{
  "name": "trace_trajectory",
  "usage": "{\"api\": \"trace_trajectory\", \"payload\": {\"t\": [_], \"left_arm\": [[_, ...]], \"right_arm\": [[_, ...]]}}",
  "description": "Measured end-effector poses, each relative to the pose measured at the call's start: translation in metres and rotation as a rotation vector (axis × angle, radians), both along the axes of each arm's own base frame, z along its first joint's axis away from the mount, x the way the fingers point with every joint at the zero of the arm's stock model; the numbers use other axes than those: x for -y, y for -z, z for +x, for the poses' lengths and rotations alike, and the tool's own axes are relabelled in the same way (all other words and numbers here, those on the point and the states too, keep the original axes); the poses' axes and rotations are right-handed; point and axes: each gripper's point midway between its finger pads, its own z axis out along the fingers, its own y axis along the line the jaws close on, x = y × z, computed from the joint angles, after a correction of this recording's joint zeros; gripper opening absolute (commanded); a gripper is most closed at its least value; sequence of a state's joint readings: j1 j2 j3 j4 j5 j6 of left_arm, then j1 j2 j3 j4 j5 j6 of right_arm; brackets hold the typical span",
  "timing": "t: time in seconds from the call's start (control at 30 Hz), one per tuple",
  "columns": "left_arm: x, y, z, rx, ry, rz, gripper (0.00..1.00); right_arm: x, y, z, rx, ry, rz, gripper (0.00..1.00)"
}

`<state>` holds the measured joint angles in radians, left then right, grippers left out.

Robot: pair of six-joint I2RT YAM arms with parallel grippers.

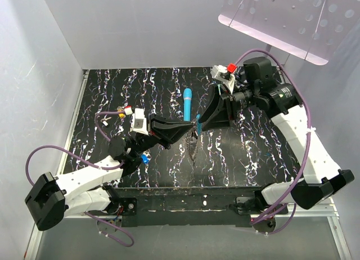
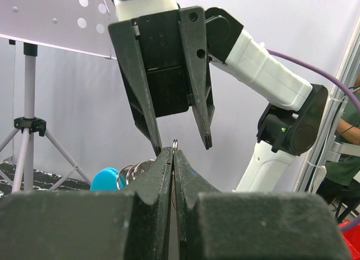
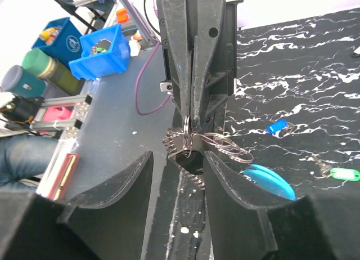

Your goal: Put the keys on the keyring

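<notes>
The keyring (image 3: 225, 143) is a cluster of metal rings with a wire coil and a bright blue piece (image 3: 271, 182). It hangs above the table. My left gripper (image 2: 173, 153) is shut on one metal ring (image 2: 175, 143) of it. My right gripper (image 3: 178, 158) faces it from the other side, open, its fingers (image 2: 154, 137) standing either side of that ring without touching. In the top view the left gripper (image 1: 191, 133) and right gripper (image 1: 207, 122) meet mid-table. A blue key (image 3: 278, 126) and a green key (image 3: 344, 174) lie on the table.
A long blue wand (image 1: 187, 102) lies on the black marbled table (image 1: 253, 153) behind the grippers. A small blue key (image 1: 145, 157) lies near the left arm. A perforated white panel (image 1: 287, 18) stands at the back right. Blue bins (image 3: 101, 52) sit beyond the table.
</notes>
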<state>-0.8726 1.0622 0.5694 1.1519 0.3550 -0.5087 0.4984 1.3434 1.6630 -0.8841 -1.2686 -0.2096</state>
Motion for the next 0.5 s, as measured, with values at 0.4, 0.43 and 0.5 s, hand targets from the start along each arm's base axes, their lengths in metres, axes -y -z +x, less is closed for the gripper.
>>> {"api": "trace_trajectory", "payload": {"t": [0.4,0.43,0.5], "left_arm": [[0.001,0.004,0.001,-0.014,-0.001,0.018,0.0],[0.0,0.004,0.001,-0.014,-0.001,0.018,0.0],[0.0,0.004,0.001,-0.014,-0.003,0.018,0.0]], "right_arm": [[-0.008,0.012,0.005,0.024,-0.012,-0.03,0.42],[-0.009,0.012,0.005,0.022,-0.015,-0.032,0.41],[-0.01,0.012,0.003,0.021,-0.02,-0.034,0.38]]}}
